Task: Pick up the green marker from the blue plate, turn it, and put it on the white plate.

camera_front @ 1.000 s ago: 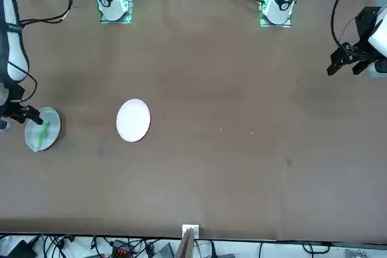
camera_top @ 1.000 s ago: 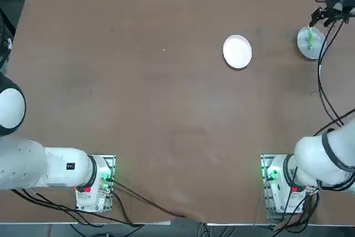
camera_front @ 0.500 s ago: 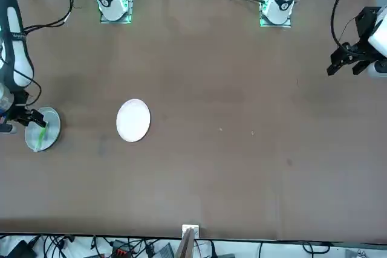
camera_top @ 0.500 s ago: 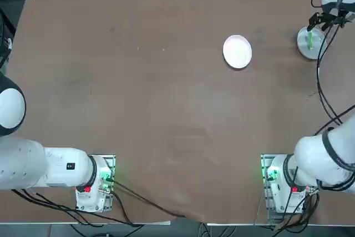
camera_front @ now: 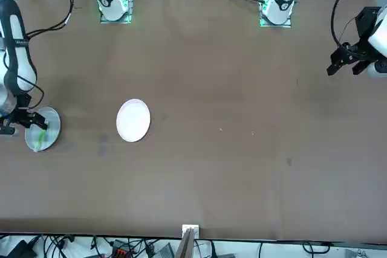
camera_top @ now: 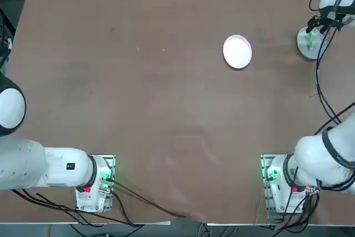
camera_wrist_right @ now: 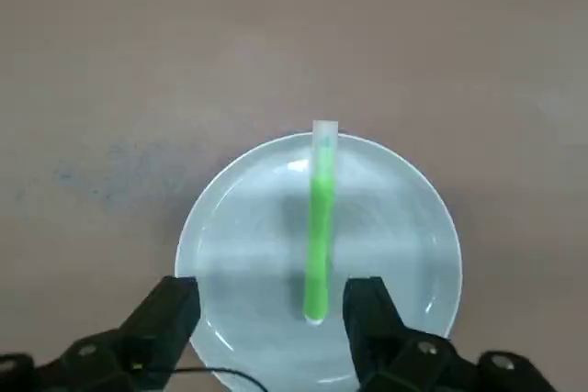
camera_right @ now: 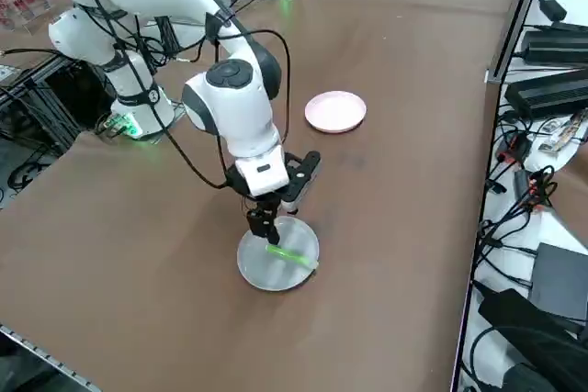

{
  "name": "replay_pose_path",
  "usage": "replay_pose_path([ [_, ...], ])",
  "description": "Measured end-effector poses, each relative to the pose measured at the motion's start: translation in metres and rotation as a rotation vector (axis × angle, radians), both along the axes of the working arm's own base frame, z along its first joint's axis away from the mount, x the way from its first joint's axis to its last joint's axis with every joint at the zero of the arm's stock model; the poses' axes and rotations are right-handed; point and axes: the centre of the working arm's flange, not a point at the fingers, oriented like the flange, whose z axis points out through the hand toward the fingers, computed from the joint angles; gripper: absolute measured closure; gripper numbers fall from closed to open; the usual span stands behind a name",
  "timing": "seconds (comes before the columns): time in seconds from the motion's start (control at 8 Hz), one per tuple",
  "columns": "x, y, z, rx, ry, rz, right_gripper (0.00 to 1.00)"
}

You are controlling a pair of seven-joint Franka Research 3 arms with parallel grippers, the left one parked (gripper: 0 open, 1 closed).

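Marker (camera_wrist_right: 319,236) pale-end outward, right pincer (camera_wrist_right: 272,289) above

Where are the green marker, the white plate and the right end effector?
green marker (camera_wrist_right: 320,227): right wrist view, on its green barrel
white plate (camera_top: 237,52): top view, middle of its face
right end effector (camera_wrist_right: 272,291): right wrist view, midway between its open fingertips

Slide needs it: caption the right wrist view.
Open right claw over the blue plate, green marker lying across its rim.
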Motion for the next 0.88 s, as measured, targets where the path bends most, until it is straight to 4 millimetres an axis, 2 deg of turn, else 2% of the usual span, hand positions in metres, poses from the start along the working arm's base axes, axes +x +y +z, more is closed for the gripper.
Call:
replay_pose_path([
  [0.5,0.011,-0.009,-0.014,-0.003,0.000,-0.004,0.13],
  [0.88,0.023,-0.016,-0.034,-0.005,0.005,-0.003,0.15],
])
